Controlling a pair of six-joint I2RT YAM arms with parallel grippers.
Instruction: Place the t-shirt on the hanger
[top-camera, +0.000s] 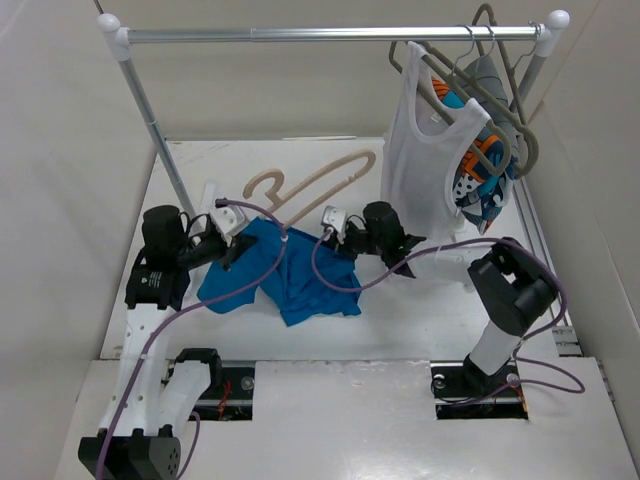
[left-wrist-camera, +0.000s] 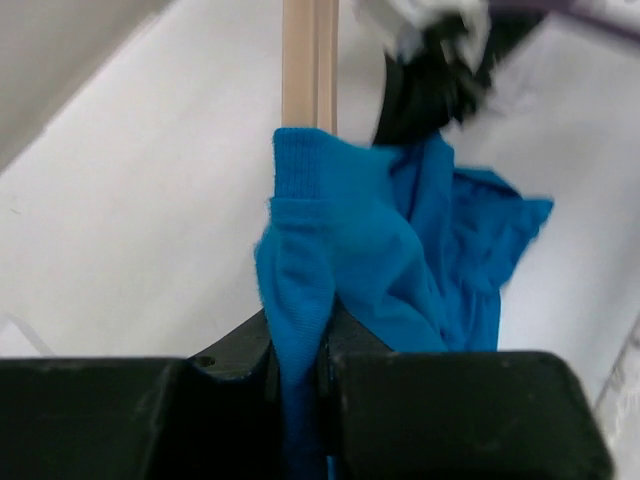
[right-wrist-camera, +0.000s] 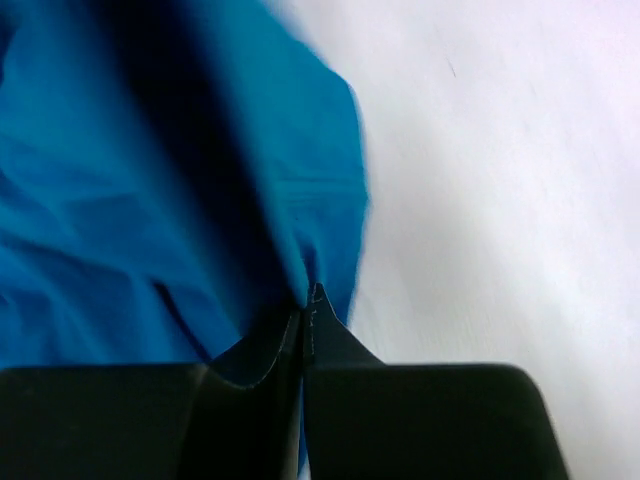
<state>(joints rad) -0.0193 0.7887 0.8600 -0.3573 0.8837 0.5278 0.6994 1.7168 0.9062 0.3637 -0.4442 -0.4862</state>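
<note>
The bright blue t-shirt (top-camera: 285, 268) lies bunched on the white table between my two grippers. The beige hanger (top-camera: 315, 182) is held up off the table just behind it, its near end under the cloth. My left gripper (top-camera: 235, 247) is shut on the shirt's left edge; the left wrist view shows a fold of the t-shirt (left-wrist-camera: 340, 260) pinched between the jaws, with the hanger's bar (left-wrist-camera: 309, 62) running out beyond it. My right gripper (top-camera: 335, 238) is shut on the shirt's right edge; the right wrist view shows the t-shirt (right-wrist-camera: 150, 200) caught at the tips.
A clothes rail (top-camera: 330, 34) spans the back on two posts. At its right end hang a white tank top (top-camera: 432, 150), an orange-and-blue patterned garment (top-camera: 480, 185) and grey hangers (top-camera: 505, 90). Purple cables (top-camera: 440, 250) trail across the table.
</note>
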